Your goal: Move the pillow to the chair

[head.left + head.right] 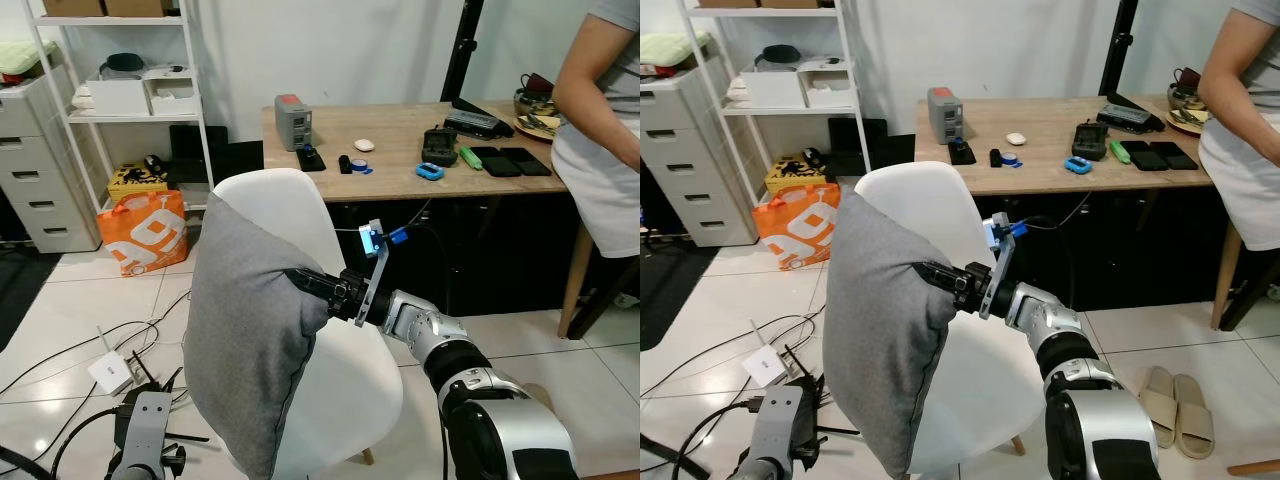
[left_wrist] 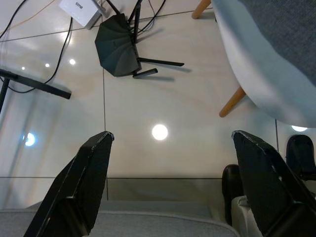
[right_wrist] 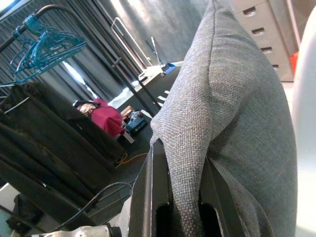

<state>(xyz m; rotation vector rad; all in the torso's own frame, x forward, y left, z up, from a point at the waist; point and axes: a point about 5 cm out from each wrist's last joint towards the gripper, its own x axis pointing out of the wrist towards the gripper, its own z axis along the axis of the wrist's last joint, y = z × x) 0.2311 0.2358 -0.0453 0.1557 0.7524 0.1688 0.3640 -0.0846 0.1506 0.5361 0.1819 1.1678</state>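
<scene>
A grey pillow (image 1: 250, 330) is held upright in front of the left side of the white chair (image 1: 345, 390), its lower end over the seat. My right gripper (image 1: 300, 280) reaches in from the right and is shut on the pillow's right edge; in the right wrist view the grey fabric (image 3: 207, 128) is pinched between its black fingers (image 3: 155, 197). My left gripper (image 2: 170, 163) hangs low at the chair's left side, open, pointing at the floor, with the chair seat's underside (image 2: 256, 74) and a wooden leg (image 2: 231, 101) beside it.
A wooden desk (image 1: 400, 140) with small devices stands behind the chair. A person (image 1: 600, 120) stands at its right end. White shelves (image 1: 120, 100), grey drawers (image 1: 40, 170) and an orange bag (image 1: 145, 232) are at the left. Cables and a router (image 1: 110, 372) lie on the tile floor.
</scene>
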